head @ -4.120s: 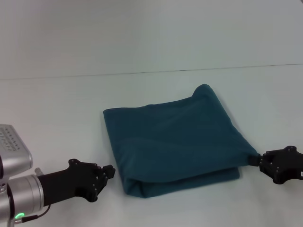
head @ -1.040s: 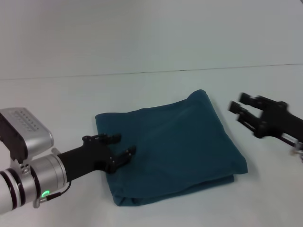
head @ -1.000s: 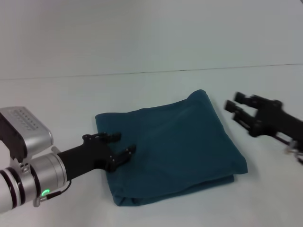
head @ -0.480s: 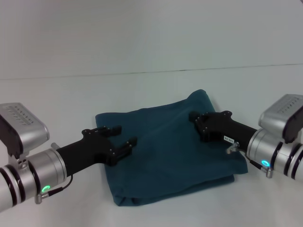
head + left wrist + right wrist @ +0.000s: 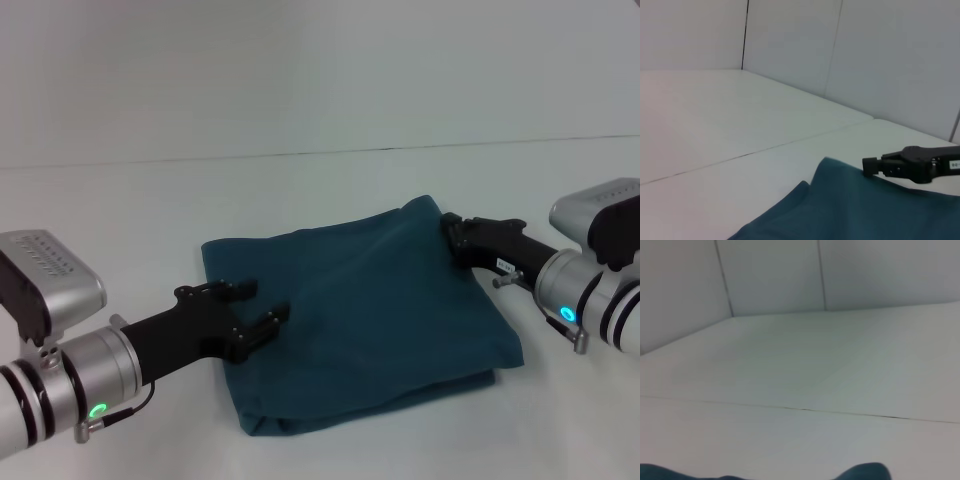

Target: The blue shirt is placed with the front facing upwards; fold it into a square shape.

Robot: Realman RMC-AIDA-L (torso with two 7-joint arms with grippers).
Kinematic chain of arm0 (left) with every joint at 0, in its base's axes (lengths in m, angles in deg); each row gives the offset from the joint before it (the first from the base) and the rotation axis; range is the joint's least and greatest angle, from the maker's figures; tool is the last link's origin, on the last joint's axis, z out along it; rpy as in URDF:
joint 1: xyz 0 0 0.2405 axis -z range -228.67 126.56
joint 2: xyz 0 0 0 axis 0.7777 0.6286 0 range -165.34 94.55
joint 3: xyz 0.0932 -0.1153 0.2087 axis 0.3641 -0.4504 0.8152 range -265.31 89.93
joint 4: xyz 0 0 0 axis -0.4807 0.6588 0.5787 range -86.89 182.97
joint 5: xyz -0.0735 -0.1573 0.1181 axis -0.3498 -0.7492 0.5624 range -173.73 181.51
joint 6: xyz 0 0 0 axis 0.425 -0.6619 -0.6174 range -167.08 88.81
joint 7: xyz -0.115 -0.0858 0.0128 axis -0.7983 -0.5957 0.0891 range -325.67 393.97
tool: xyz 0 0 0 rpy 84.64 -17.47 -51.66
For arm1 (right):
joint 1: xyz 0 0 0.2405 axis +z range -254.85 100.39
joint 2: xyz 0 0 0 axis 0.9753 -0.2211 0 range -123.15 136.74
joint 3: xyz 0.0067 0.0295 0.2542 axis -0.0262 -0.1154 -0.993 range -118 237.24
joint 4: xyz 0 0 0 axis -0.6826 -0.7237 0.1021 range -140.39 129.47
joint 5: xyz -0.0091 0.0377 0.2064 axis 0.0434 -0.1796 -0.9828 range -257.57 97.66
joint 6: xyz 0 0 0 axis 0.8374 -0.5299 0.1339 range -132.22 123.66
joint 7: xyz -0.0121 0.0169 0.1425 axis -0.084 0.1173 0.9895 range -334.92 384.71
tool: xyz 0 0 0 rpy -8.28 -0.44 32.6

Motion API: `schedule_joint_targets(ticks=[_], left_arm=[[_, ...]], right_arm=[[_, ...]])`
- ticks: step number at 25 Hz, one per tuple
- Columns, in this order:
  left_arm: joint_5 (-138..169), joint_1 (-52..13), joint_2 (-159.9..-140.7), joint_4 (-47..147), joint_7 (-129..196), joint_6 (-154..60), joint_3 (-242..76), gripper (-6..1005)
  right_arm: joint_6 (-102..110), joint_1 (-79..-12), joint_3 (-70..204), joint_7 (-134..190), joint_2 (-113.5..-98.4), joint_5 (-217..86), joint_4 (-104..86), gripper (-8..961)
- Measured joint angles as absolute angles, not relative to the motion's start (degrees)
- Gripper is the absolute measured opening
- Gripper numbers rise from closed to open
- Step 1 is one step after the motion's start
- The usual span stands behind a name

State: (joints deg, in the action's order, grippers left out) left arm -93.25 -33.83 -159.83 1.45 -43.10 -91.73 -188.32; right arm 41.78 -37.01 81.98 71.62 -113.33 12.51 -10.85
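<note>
- Head view shows you the dark teal-blue cotton shirt [image 5: 365, 315] folded square on the white table [image 5: 130, 215].
- Your left gripper [image 5: 262, 308] rests spread open on its left edge.
- Your right gripper [image 5: 455, 237] touches the far right corner; its fingers are closed.

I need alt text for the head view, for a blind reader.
A folded blue shirt lies on a white table. The left gripper, fingers spread, rests on its left edge; the right gripper is at its far right corner.

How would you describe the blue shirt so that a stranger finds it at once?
On the white table, between the two black grippers, lies the blue shirt, folded into a rough square. It is the only dark teal cloth there.
</note>
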Motion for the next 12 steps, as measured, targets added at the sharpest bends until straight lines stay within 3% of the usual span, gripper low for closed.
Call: schedule_joint_targets(ticks=[8,12], left_arm=[[-93.92,-33.84,-159.71,0.98,-42.86,-92.90,-188.78,537],[-94.32,-35.83,-159.66,-1.68,-42.67,-93.63,-188.86,536]], right_arm=[[51.57,-38.55,82.41,71.41,-113.09,10.36,-11.27,10],[60.13,-42.48,86.07,71.02,-112.97,14.06,-12.23,13]])
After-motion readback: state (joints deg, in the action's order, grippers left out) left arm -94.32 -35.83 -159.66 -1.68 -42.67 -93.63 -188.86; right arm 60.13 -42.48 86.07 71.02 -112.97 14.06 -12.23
